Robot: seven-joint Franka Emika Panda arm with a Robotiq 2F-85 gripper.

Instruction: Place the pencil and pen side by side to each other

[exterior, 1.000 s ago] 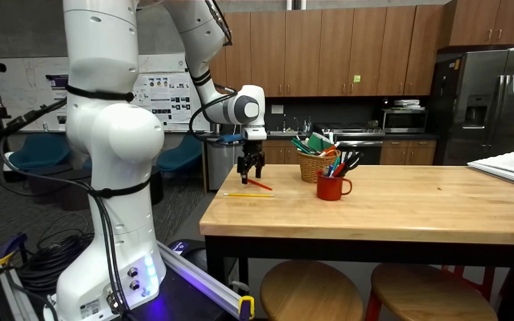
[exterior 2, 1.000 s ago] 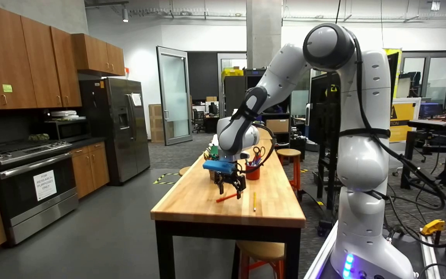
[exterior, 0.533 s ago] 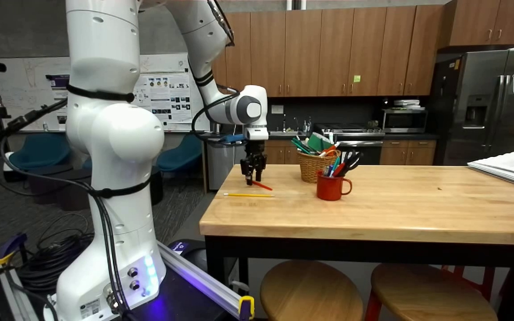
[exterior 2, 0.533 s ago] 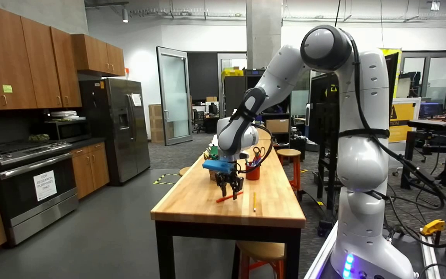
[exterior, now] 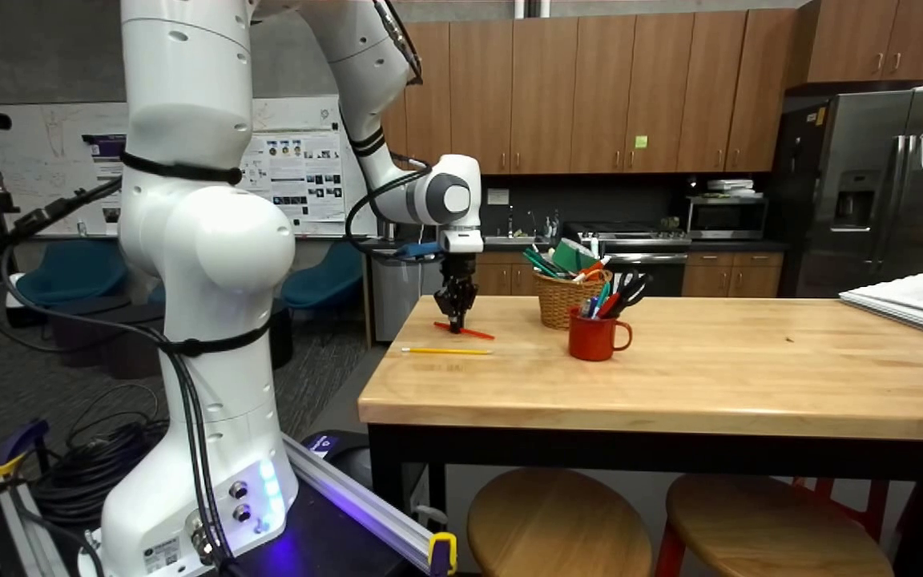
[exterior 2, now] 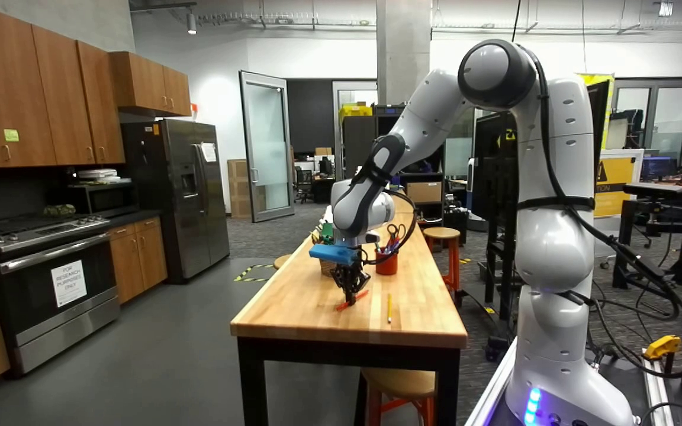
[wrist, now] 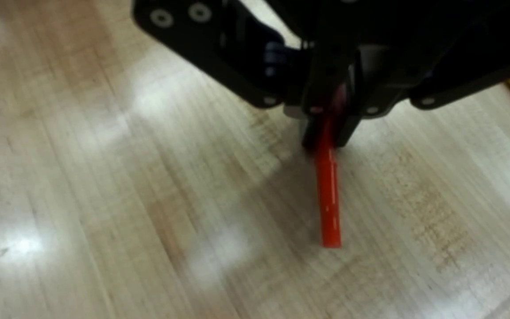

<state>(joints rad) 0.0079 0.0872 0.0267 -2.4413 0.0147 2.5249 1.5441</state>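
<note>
The jaws clamp the red pen (wrist: 329, 199); the yellow pencil (exterior: 447, 351) near them shows whole in both exterior views, a sliver in the wrist view.

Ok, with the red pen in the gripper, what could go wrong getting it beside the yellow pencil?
The red pen could swivel: the gripper pinches it partway along, with both ends sticking out.
It points at an angle to the yellow pencil, so without a turn the two might end up crooked or crossed.
The yellow pencil lies unheld on the table, so the gripper could nudge it away during the set-down.
</note>
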